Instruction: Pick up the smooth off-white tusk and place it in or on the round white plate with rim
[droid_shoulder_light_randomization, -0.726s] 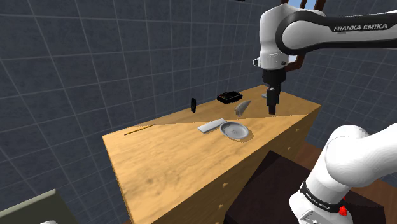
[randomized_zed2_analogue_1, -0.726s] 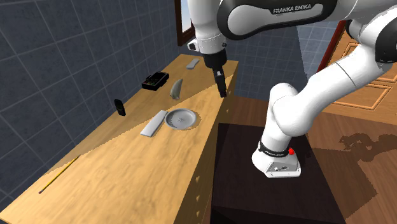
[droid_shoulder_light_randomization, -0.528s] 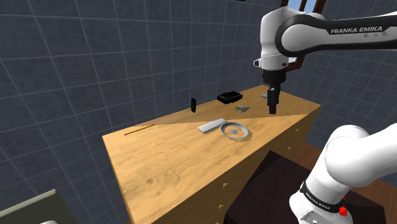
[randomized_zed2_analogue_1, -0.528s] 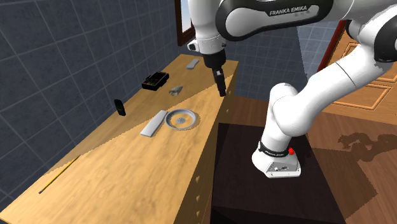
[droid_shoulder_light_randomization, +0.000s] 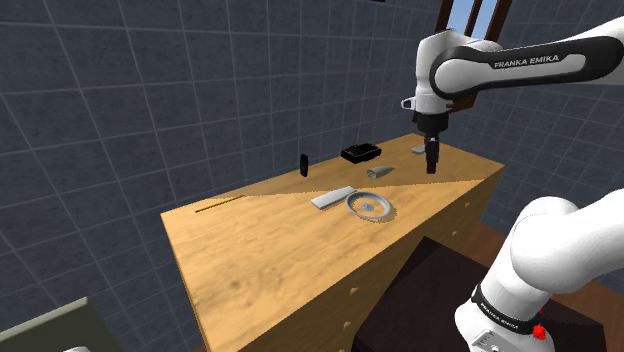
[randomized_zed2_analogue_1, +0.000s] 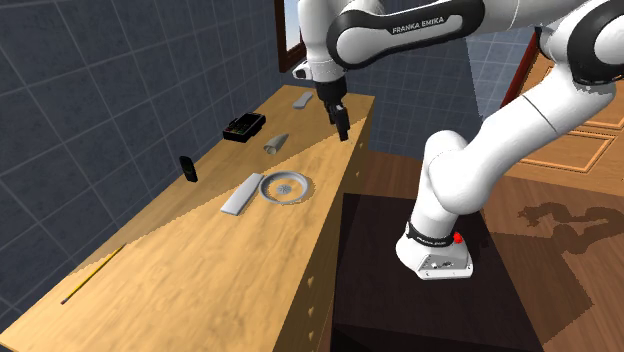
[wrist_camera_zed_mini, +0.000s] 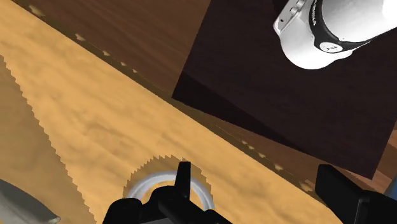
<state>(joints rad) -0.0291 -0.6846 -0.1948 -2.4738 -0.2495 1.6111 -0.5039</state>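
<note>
The tusk (droid_shoulder_light_randomization: 378, 171) is a small grey curved piece lying on the wooden table, just in front of a black box. It also shows in the second exterior view (randomized_zed2_analogue_1: 276, 143). The round rimmed plate (droid_shoulder_light_randomization: 369, 207) (randomized_zed2_analogue_1: 285, 187) sits nearer the table's front edge, and nothing lies in it. My gripper (droid_shoulder_light_randomization: 432, 166) (randomized_zed2_analogue_1: 342, 130) hangs above the table's end, to the shoulder view's right of the tusk and apart from it. In the wrist view the gripper (wrist_camera_zed_mini: 256, 170) is open and holds nothing, with the plate's rim (wrist_camera_zed_mini: 141, 185) showing behind one finger.
A black box (droid_shoulder_light_randomization: 360, 153), a small upright black object (droid_shoulder_light_randomization: 304, 164), a grey flat slab (droid_shoulder_light_randomization: 332, 199) beside the plate, a flat grey piece (droid_shoulder_light_randomization: 420, 149) at the far end and a thin stick (droid_shoulder_light_randomization: 222, 204) share the table. My stand (randomized_zed2_analogue_1: 440, 250) is on the floor beside it.
The tusk stood tall and large on the table at first; now it lies low and small. My gripper has risen slightly and tilted, shifting toward the table's far end.
</note>
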